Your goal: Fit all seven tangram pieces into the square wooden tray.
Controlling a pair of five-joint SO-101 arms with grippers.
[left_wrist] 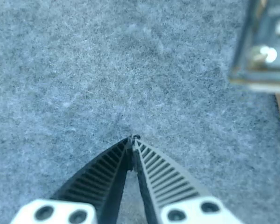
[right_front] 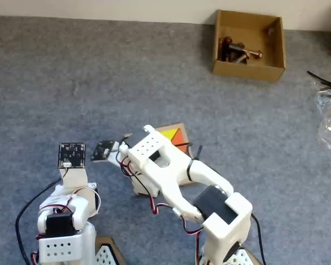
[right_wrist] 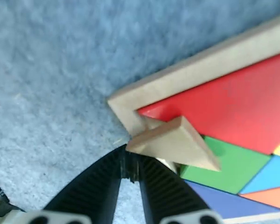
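Wooden triangle (right_wrist: 170, 142) tilted over tray (right_wrist: 200, 65) corner, centre frame.
Right hand (right_wrist: 132, 163) closed, empty; pushing could jam it.

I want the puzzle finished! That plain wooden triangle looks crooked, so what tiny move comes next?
Probably nudge the wooden triangle down with the right end effector: it sits tilted over the corner gap of the tray, beside the red piece, not flat.

red piece (right_wrist: 224, 102), green piece (right_wrist: 233, 163), tan piece (right_wrist: 177, 144), grey carpet (right_front: 99, 66)
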